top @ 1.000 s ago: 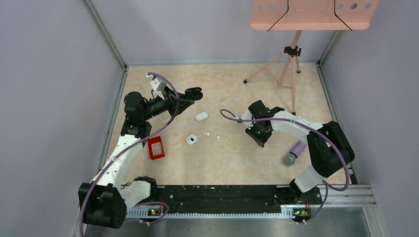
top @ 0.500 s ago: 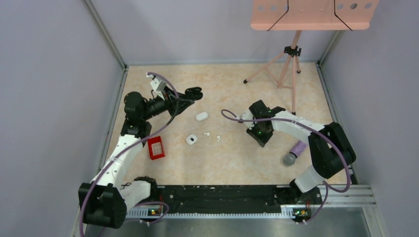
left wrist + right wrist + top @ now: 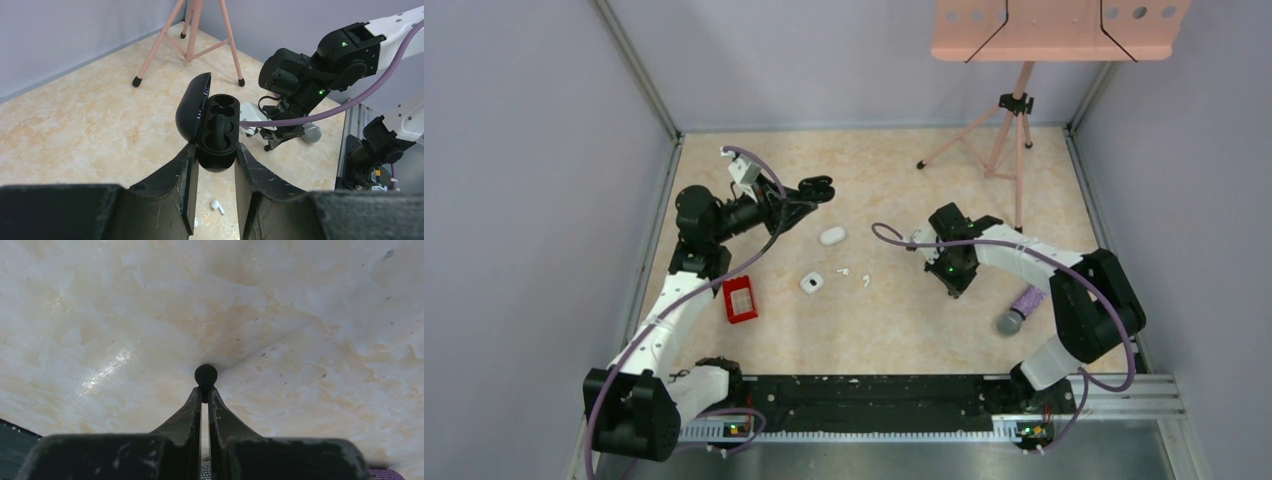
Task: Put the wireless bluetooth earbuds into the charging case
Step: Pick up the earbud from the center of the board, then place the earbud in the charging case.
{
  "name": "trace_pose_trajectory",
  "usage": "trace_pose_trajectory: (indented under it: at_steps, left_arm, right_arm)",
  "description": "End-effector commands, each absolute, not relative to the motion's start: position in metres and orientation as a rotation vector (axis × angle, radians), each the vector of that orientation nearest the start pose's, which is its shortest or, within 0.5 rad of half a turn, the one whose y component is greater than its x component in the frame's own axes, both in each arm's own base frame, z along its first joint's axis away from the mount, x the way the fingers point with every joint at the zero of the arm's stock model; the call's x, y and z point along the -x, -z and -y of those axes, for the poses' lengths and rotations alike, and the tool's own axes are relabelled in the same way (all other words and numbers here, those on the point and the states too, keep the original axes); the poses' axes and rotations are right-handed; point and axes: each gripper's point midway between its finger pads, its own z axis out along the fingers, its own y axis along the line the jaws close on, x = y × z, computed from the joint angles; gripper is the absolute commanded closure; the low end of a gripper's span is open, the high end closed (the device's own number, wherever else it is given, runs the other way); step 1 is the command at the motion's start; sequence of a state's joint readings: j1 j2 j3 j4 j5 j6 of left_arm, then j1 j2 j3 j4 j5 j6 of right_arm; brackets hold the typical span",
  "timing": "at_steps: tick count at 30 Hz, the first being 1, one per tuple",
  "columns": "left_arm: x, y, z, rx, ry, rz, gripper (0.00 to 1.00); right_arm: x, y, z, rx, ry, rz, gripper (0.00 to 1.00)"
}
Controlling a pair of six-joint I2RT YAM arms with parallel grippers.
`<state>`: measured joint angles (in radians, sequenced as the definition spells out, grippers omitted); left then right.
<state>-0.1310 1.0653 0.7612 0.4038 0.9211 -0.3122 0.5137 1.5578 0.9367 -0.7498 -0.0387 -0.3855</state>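
My left gripper (image 3: 216,151) is shut on a black charging case (image 3: 215,131) with its lid hinged open to the left. It holds the case above the table at the back left in the top view (image 3: 816,188). One dark earbud stem seems to sit in the case; the other socket looks empty. My right gripper (image 3: 205,390) is shut on a tiny black earbud (image 3: 205,375) right over the table, right of centre in the top view (image 3: 956,284). Two white earbuds (image 3: 843,271) (image 3: 865,281) lie between the arms. One shows below the left fingers (image 3: 216,206).
A small white open case (image 3: 812,283) and a white closed case (image 3: 831,236) lie near the white earbuds. A red box (image 3: 740,299) lies left, a microphone (image 3: 1021,308) right. A pink tripod (image 3: 1006,135) stands at the back right. Walls enclose the table.
The right arm has shifted very slightly to the right. The left arm and the things on the table have not moved.
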Motion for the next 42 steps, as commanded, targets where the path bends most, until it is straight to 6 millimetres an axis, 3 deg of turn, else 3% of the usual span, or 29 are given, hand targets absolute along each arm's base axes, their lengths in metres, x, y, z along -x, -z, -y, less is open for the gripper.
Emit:
trace_pose_trajectory:
  at_steps: [1,4,11,16,19,25,30,42]
  left_arm:
    - [-0.298,-0.312,0.186,-0.642,1.001,-1.431,1.00]
    - [-0.294,-0.309,0.188,-0.687,1.010,-1.421,1.00]
    - [-0.282,-0.299,0.198,-0.885,1.037,-1.348,1.00]
    - [-0.270,-0.298,0.208,-1.030,1.038,-1.272,1.00]
    - [-0.265,-0.293,0.212,-1.107,1.019,-1.237,1.00]
    - [-0.259,-0.284,0.221,-1.187,1.003,-1.210,1.00]
    - [-0.258,-0.284,0.229,-1.190,1.011,-1.208,1.00]
    - [-0.263,-0.298,0.240,-1.131,1.056,-1.213,1.00]
  right_arm:
    - [-0.242,-0.062,-0.129,1.341,-0.126,-2.556,1.00]
    - [-0.244,-0.106,-0.141,1.506,-0.226,-2.434,1.00]
    - [-0.243,-0.244,-0.182,1.802,-0.378,-1.772,1.00]
    - [-0.248,-0.309,-0.220,1.812,-0.442,-1.597,1.00]
    - [-0.246,-0.335,-0.250,1.815,-0.481,-1.527,1.00]
    - [-0.239,-0.357,-0.296,1.823,-0.534,-1.454,1.00]
    - [-0.234,-0.352,-0.320,1.850,-0.600,-1.438,1.00]
    - [-0.231,-0.340,-0.329,1.876,-0.634,-1.460,1.00]
